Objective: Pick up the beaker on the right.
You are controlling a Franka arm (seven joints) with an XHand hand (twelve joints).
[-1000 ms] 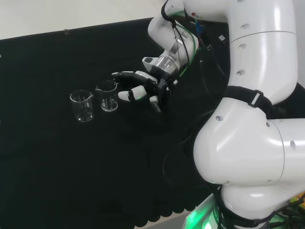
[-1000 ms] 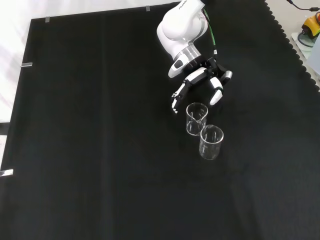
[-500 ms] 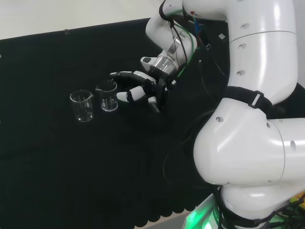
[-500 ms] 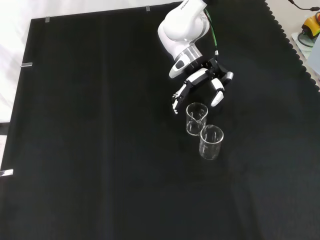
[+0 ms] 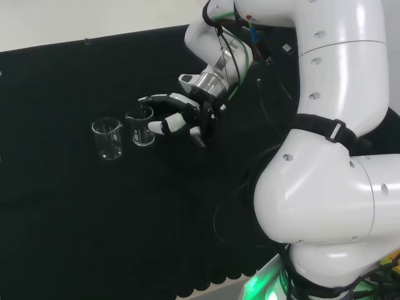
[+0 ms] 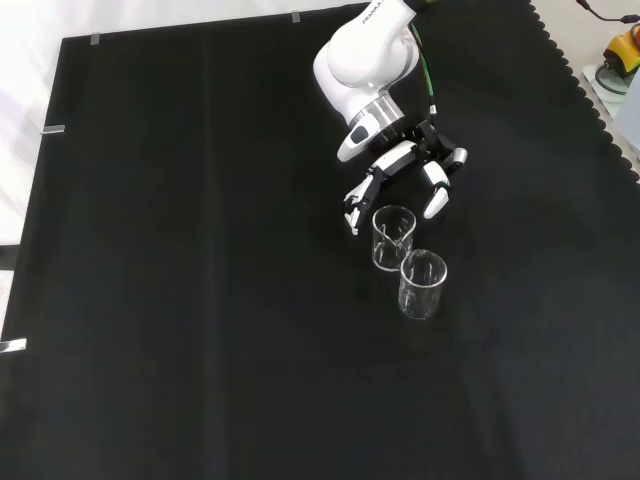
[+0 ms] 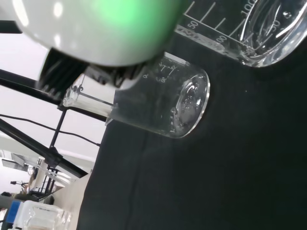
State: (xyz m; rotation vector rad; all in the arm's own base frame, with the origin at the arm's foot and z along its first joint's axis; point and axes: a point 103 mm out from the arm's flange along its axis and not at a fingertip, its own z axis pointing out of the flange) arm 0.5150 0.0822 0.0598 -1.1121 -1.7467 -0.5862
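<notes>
The black cloth (image 6: 200,300) covers the bench well past the fingers on every side, with bare room to the left of the ware in the front view and below it toward the near edge; its scalloped border runs down the right side of that view, well apart from the work. The white arm (image 5: 325,156) rises at the right of the head view, and its last link (image 6: 365,55) stands just above the hand in the front view. The hand (image 5: 181,115) reaches leftward in the head view with its fingers (image 6: 357,200) spread and only slightly bent, holding nothing. In the front view one finger lies just to the left of the nearer beaker's rim and another just to its right (image 6: 436,195), so the fingers straddle its upper side; whether any fingertip touches the glass cannot be told. That right-hand beaker (image 5: 141,127) stands upright just beyond the fingertips in the head view. The second beaker (image 5: 107,139) stands on the far side of it from the fingers, just beside it; whether the two touch cannot be told. Compared with half a second ago, the hand has moved closer to the beaker, and both beakers stand where they were.
</notes>
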